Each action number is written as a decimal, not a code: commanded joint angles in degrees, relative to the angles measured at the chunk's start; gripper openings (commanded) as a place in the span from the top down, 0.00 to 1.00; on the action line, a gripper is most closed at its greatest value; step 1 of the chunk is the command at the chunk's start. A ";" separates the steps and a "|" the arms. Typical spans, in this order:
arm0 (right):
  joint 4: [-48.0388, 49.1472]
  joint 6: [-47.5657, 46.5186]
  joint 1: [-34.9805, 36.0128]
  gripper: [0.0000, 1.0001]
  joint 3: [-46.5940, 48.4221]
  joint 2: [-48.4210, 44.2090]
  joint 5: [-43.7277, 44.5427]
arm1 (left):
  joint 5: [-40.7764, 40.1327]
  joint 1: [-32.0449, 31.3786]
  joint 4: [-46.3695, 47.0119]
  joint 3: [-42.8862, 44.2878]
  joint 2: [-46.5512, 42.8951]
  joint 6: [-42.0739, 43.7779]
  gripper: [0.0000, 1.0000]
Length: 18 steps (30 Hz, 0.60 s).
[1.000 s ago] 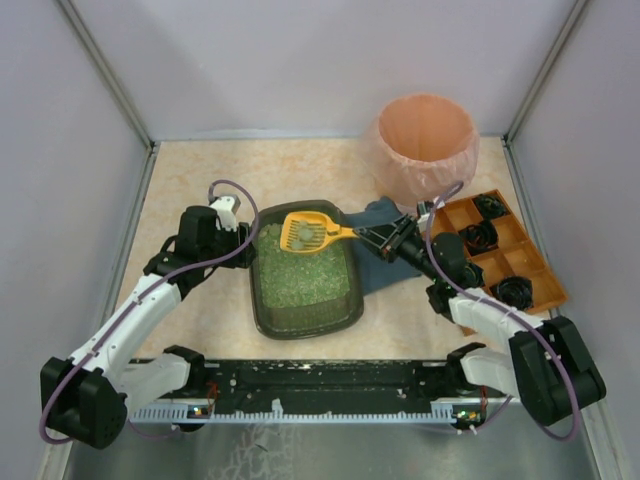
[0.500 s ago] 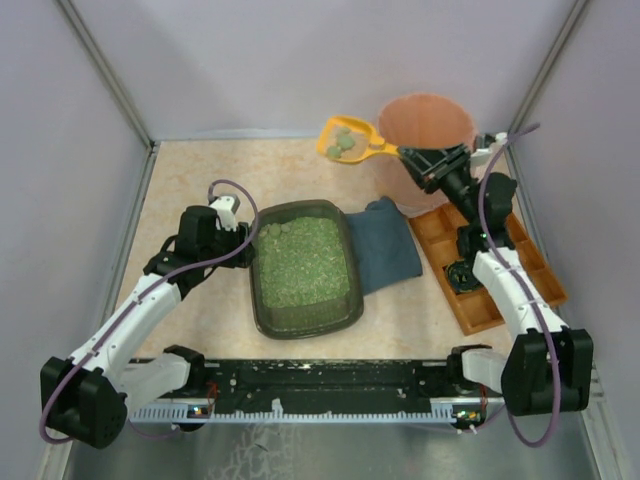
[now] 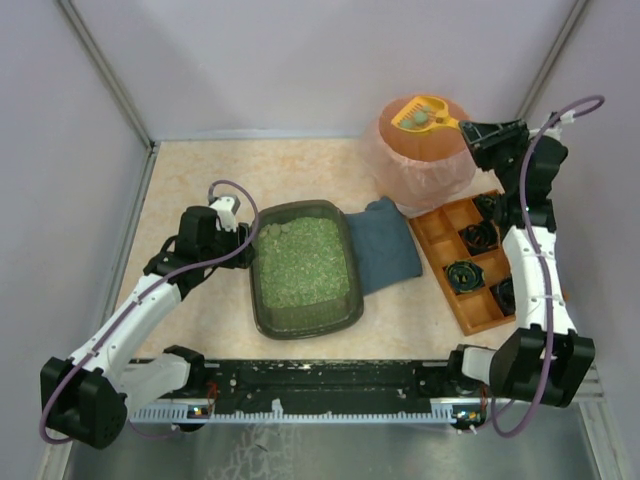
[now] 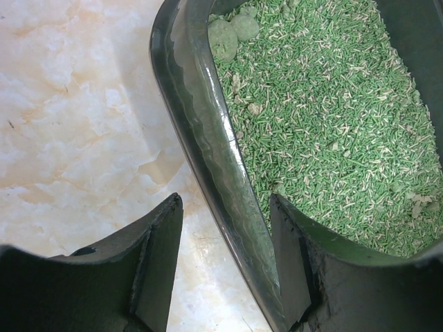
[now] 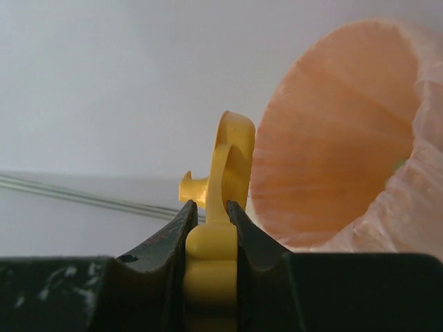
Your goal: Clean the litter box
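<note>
You are looking down at a pale marbled desk point(image 3: 200, 180) walled in by plain grey panels. The litter box point(image 3: 305, 268), a dark rounded tray filled with green litter, sits near the middle of the desk in front of the arms. A blue cloth point(image 3: 385, 245) lies against its right side. Your left gripper point(image 3: 245, 245) is at the far left part of the box's rim. In the left wrist view, the left gripper point(image 4: 223, 221) straddles that rim point(image 4: 208, 138) with its jaws apart. One finger is outside over the desk with a gap showing beside the rim, and the other is inside, close against the inner wall above the litter. A few round green clumps point(image 4: 234, 31) lie in the litter at the far end. Your right arm reaches up and back, and the right gripper point(image 3: 478, 130) is clenched on the handle of a yellow scoop point(image 3: 420, 113). The scoop sits over the mouth of a round bin point(image 3: 425, 150) with a pink liner and has greenish clumps in it. The right wrist view shows the right gripper point(image 5: 210, 221) pinching the scoop point(image 5: 232, 152) edge-on, with the bin point(image 5: 332, 138) just to its right. An orange compartment tray point(image 3: 437, 232) holding black round pieces point(image 3: 464, 274) sits on the right of the desk, under the right arm.
</note>
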 commanded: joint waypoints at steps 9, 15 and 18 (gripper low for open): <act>-23.58 -32.14 -0.40 1.00 21.59 7.25 10.47 | -0.04 -0.22 0.03 0.08 -0.86 1.09 0.40; -30.57 -40.16 0.31 1.00 30.20 12.37 8.05 | -0.17 -0.23 -0.13 0.16 -0.38 1.13 0.40; -34.18 -43.62 1.35 1.00 34.13 14.28 8.09 | -0.20 -0.23 -0.13 0.22 -0.12 1.15 0.40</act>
